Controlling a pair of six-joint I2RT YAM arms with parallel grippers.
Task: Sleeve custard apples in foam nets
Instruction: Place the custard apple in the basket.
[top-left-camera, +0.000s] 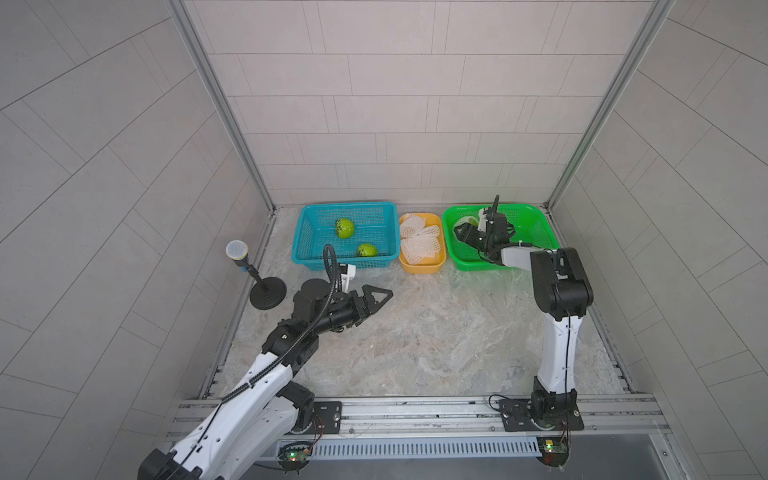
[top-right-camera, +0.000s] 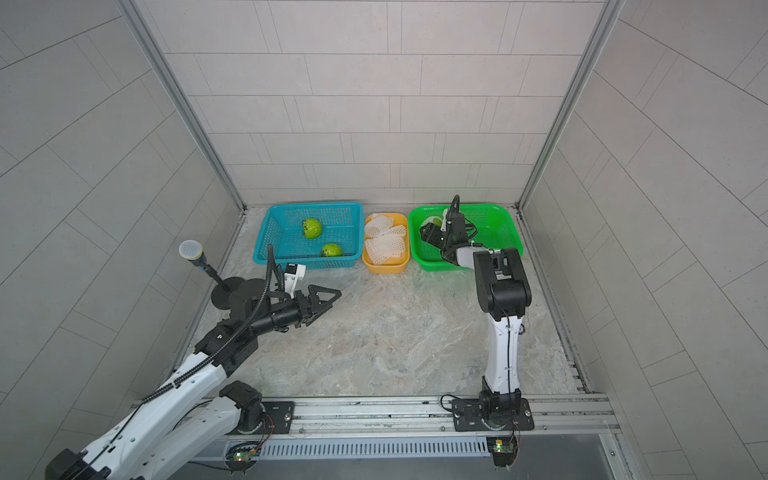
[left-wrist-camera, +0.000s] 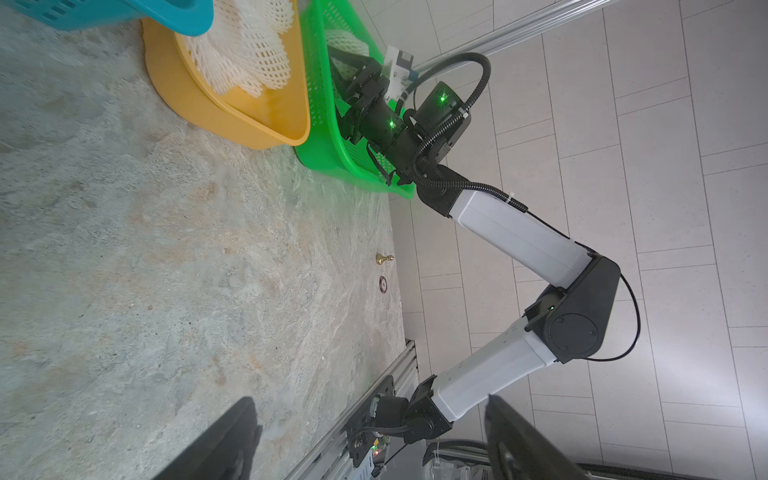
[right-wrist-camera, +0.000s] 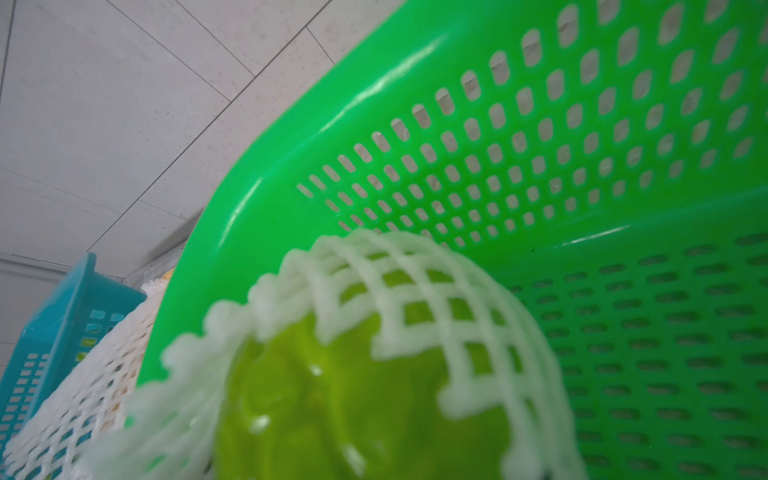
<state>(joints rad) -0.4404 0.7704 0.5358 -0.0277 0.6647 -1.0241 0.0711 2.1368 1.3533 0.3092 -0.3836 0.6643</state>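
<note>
desk edges: the mottled grey stone-look desk (top-left-camera: 436, 332) is walled by pale tiled panels on the left, back and right; a metal rail carrying both arm bases runs along the front.
back row: a teal perforated plastic basket (top-left-camera: 349, 205), a small yellow plastic tub (top-left-camera: 422, 268) and a bright green perforated plastic basket (top-left-camera: 523, 206) stand side by side against the back edge, the tub just between the two baskets.
open room: the middle and front of the desk lie bare, from the row to the rail.
left side: one black microphone on a round-footed stand (top-left-camera: 237, 250) stands near the left wall.
left claw: (top-left-camera: 380, 303) hangs above the desk in front of the teal basket, fingers wide apart, holding nothing.
right claw: (top-left-camera: 464, 232) reaches into the green basket at the end nearest the tub, by the netted fruit; clamped or apart, i cannot tell.
custard apples: three bright green bumpy round fruits; two bare in the teal basket (top-left-camera: 345, 228) (top-left-camera: 367, 250), apart from each other; one in the green basket (right-wrist-camera: 353, 395).
foam nets: white diamond-mesh foam sleeves; one (right-wrist-camera: 415, 299) stretched round the fruit in the green basket, its end open; the rest heaped in the tub (top-left-camera: 419, 239), overlapping, count unclear.
</note>
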